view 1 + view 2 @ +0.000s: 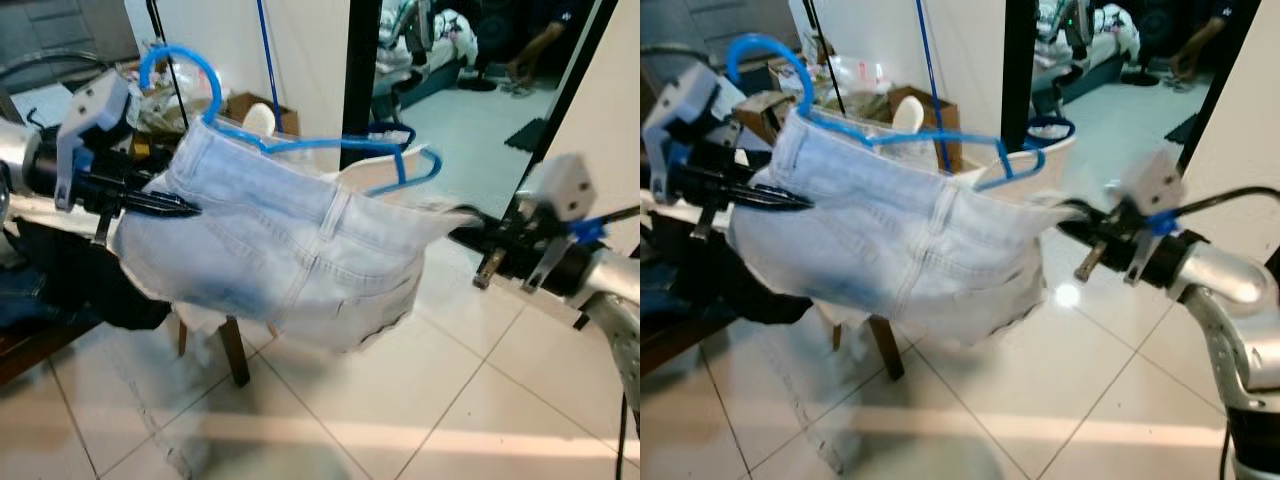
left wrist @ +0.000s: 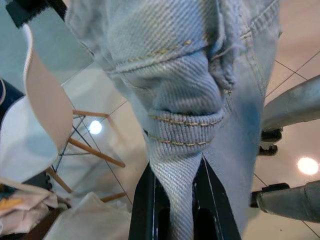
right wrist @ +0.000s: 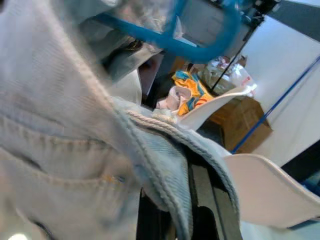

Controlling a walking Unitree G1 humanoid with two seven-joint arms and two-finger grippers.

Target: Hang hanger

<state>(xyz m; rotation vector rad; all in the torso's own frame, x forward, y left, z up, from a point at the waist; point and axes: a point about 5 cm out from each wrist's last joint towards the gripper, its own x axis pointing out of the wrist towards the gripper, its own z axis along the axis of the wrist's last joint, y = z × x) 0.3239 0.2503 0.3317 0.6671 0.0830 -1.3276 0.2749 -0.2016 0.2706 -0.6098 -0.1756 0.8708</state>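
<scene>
On your left you have a dark heap of clothing (image 1: 80,280) lying on a low surface, and behind it a cardboard box (image 1: 262,108) stands against the white wall. A white chair (image 2: 40,110) with wooden legs stands under the load on the pale tiled floor (image 1: 420,400), which throws back ceiling lights. A black post (image 1: 358,70) rises in the middle. Past it, at the far right, a person (image 1: 530,45) sits in the next room.

Your left gripper (image 1: 170,205) is clamped on the left edge of the denim shorts (image 1: 290,250); from its wrist you see a fold of hem pinched between both black fingers (image 2: 145,200). The shorts are pale, faded blue with tan stitching, stretched out in the air between your two arms, above the chair. A blue plastic hanger (image 1: 300,145) sits partly in their waistband. Its hook (image 1: 185,65) curls up near the left gripper, and the far end loops out beyond the waistband on the right.

Your right gripper (image 1: 465,232) holds the shorts' right edge, with cloth draped over its fingers (image 3: 205,200) and caught between them.
</scene>
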